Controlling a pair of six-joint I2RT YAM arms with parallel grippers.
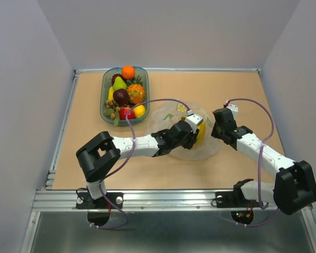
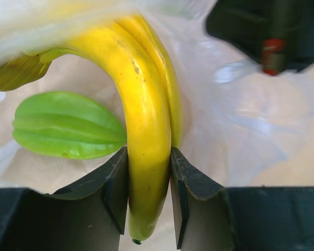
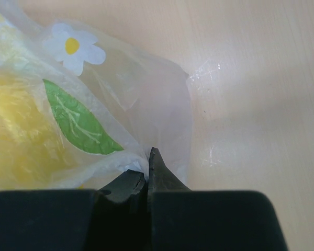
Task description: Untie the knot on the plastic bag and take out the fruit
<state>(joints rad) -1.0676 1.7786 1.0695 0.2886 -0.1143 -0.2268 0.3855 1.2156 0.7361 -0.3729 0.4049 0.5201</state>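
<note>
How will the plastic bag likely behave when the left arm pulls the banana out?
Probably floppy: the plastic bag is thin and crinkled, draping over the banana. It looks light, so it may drag along unless the right gripper pinching its edge holds. The left gripper clamps the banana.
</note>
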